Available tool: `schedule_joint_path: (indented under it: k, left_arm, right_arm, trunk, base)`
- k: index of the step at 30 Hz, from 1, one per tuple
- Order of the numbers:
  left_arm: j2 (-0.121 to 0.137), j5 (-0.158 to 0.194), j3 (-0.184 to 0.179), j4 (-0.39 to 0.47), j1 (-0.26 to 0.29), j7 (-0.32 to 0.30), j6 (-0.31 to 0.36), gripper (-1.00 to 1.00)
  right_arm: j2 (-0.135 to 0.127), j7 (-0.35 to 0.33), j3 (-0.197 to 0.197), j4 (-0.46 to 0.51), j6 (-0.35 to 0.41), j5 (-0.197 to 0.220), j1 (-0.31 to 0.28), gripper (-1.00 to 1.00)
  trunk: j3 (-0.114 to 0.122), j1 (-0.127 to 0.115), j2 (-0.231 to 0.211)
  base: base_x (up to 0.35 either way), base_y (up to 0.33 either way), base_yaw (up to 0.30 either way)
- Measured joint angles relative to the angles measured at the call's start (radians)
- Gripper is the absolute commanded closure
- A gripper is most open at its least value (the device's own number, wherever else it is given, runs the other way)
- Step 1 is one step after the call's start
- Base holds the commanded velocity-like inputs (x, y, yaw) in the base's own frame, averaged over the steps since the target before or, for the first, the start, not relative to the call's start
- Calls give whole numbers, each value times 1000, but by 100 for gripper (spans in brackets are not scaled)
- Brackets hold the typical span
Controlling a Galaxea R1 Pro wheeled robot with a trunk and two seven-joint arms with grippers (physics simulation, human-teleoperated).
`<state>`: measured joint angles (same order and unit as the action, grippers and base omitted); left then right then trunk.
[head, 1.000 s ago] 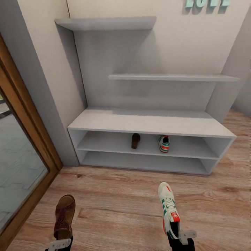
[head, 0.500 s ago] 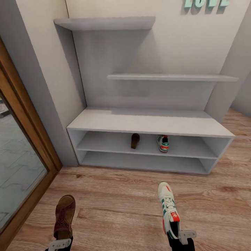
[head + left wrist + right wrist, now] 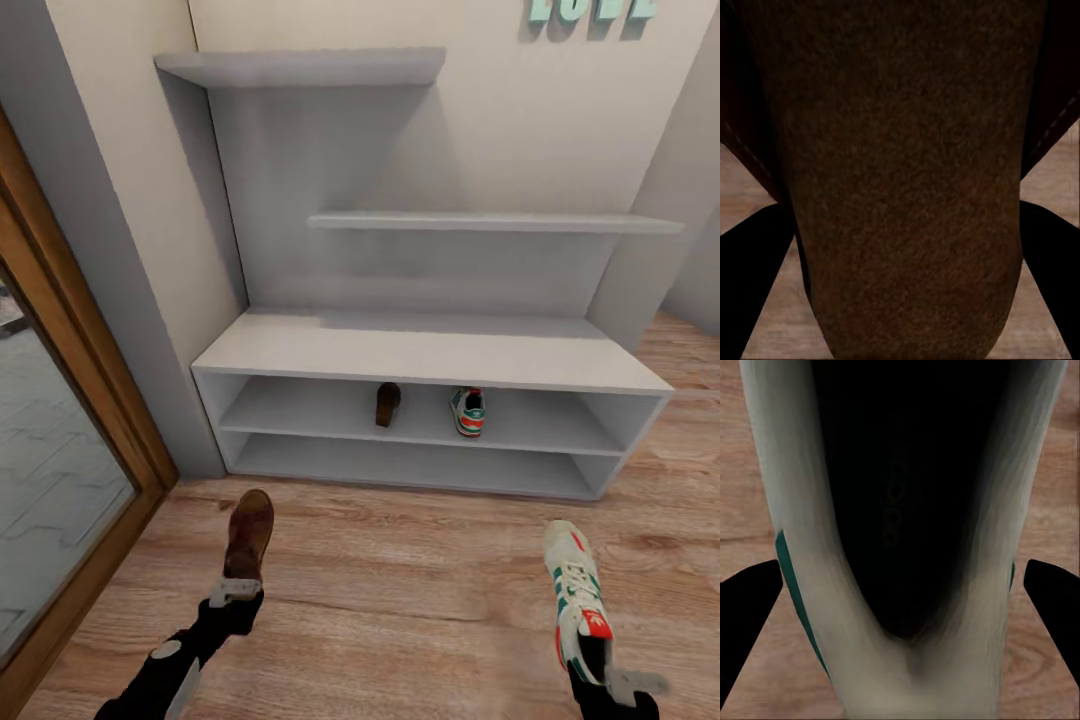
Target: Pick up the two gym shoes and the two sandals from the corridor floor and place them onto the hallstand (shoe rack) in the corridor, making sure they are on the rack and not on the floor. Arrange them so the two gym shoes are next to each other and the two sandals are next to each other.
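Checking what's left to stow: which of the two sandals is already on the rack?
The sandal on the rack's upper open tier, beside the shelved gym shoe. The other sandal is off the rack, held by the left gripper above the floor.

Upper tier of rack (image 3: 430, 352): sandal (image 3: 388, 403) and sneaker (image 3: 469, 411) mid-shelf; room either side. Lower tier and top free.

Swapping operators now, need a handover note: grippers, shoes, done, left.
Left gripper: shut on a sandal, held above the floor.
Right gripper: shut on a gym shoe, also off the floor.
Done: one sandal and one gym shoe sit apart on the rack's upper open tier.
Left: place each held shoe beside its mate on the rack.
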<state>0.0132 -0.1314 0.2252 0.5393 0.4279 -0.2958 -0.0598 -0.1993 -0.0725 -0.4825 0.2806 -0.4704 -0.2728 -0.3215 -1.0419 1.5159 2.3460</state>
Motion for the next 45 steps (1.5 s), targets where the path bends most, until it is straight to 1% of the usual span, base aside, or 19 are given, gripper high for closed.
schedule_joint_path:
  k: [1, 2, 3, 4, 7, 9, 11, 14, 16, 17, 19, 22, 23, 24, 25, 27, 28, 31, 45]
  left_arm:
    - [-5, -2, -24, -4, 22, 0, 45, 100]
    - [-10, -1, -45, -5, 53, 0, 90, 100]
    - [-13, -2, -55, -6, 71, -1, 113, 100]
    - [-20, 0, -73, -6, 100, -2, 160, 100]
    - [-40, 3, -107, -5, 173, -3, 257, 100]
    - [-56, 3, -118, -6, 211, -3, 300, 100]
    - [-71, 0, -124, -6, 247, -2, 338, 100]
    - [-94, -2, -127, -7, 302, -1, 402, 100]
    - [-105, -1, -128, -8, 342, 3, 458, 100]
    - [-106, -3, -129, -9, 352, 4, 472, 100]
    - [-110, -3, -129, -9, 386, 5, 518, 100]
    - [-111, -4, -130, -10, 413, 5, 549, 100]
    - [-111, -3, -130, -9, 434, 5, 564, 100]
    - [-110, -5, -130, -9, 442, 6, 569, 100]
    - [-107, -7, -132, -6, 451, 6, 581, 100]
    - [-106, -13, -138, -5, 453, 7, 587, 100]
    - [-103, -32, -167, -3, 453, 5, 592, 100]
    - [-102, -42, -186, -3, 450, 3, 604, 100]
    - [-102, -48, -188, -5, 448, 3, 613, 100]
  right_arm:
    - [-19, 0, -36, 1, 1, 2, 0, 100]
    - [-40, 0, -85, 1, 3, 7, 0, 100]
    - [-49, -1, -98, 1, 3, 1, 0, 100]
    - [-65, -1, -135, 2, 5, 3, 0, 100]
    - [-98, -1, -201, 3, 7, 2, 0, 100]
    - [-114, -1, -218, 4, 8, 0, 0, 100]
    - [-134, -1, -227, 4, 15, -2, 0, 100]
    - [-168, -1, -237, 4, 71, 5, 0, 100]
    - [-195, -1, -263, 15, 150, 37, 0, 100]
    - [-202, -2, -269, 21, 171, 47, 0, 100]
    - [-218, -4, -310, 56, 245, 89, 0, 100]
    - [-228, -4, -350, 92, 298, 112, 0, 100]
    - [-238, -3, -408, 112, 325, 121, 1, 100]
    - [-242, -3, -434, 118, 333, 124, 1, 100]
    - [-245, -3, -478, 124, 342, 128, 1, 100]
    - [-242, -4, -489, 126, 346, 129, 1, 100]
    - [-238, -3, -494, 126, 348, 128, 1, 100]
    - [-237, -2, -495, 127, 347, 129, 1, 100]
    - [-238, -3, -496, 127, 346, 128, 1, 100]
  trunk:
    - [0, 0, 0]
    - [0, 0, 0]
    - [0, 0, 0]
    - [0, 0, 0]
    - [0, 0, 0]
    - [0, 0, 0]
    - [0, 0, 0]
    - [0, 0, 0]
    - [0, 0, 0]
    - [0, 0, 0]
    - [0, 0, 0]
    - [0, 0, 0]
    - [0, 0, 0]
    - [0, 0, 0]
    - [0, 0, 0]
    - [0, 0, 0]
    - [0, 0, 0]
    - [-4, 4, 7]
    - [-70, 58, 105]
  base:
    - [0, 0, 0]
    - [0, 0, 0]
    - [0, 0, 0]
    - [0, 0, 0]
    - [0, 0, 0]
    - [0, 0, 0]
    - [0, 0, 0]
    - [0, 0, 0]
    - [0, 0, 0]
    - [0, 0, 0]
    - [0, 0, 0]
    - [0, 0, 0]
    - [0, 0, 0]
    - [0, 0, 0]
    - [0, 0, 0]
    - [0, 0, 0]
    - [0, 0, 0]
    - [0, 0, 0]
    - [0, 0, 0]
